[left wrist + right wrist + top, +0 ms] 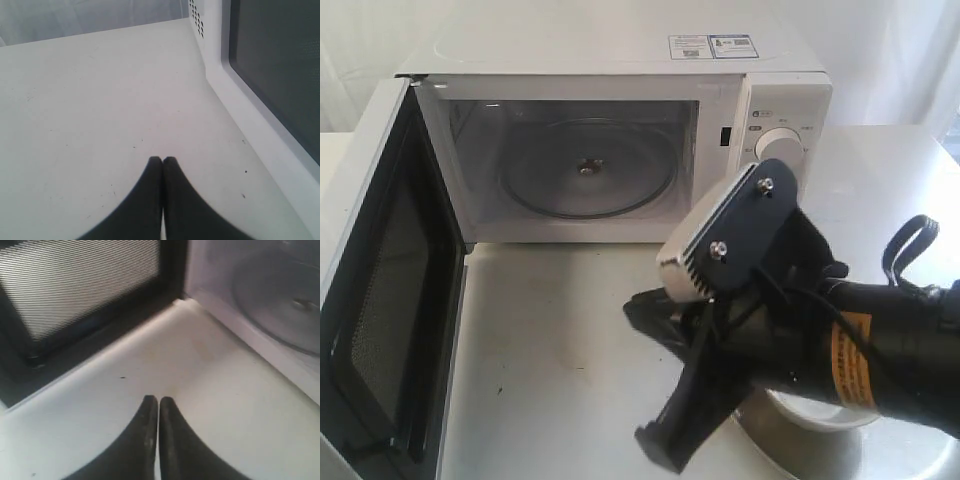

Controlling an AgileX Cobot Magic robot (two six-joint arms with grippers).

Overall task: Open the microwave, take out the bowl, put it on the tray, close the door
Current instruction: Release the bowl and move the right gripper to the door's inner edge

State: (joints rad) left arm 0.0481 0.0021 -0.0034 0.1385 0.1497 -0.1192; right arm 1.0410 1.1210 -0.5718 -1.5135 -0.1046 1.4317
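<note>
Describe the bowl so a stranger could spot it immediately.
Find the open white microwave. On the table at its front right, under the black arm, lies a shiny silver tray. The bowl sits on it: small, pale, mostly hidden by the arm.

Closed hand [159, 402] over table [210, 390], open door [75, 285] and microwave [270, 295] beyond

A: How many appliances are there?
B: One microwave [570, 40], with one door [390, 290] and one glass turntable [588, 170].
A: And the smaller things?
B: Two stickers [688, 46], one knob [781, 146] in view, one bowl [820, 412], one tray [920, 455], all on one counter [560, 350].
A: Robot parts?
B: Two: the left gripper [162, 159] and the right gripper [159, 399].
</note>
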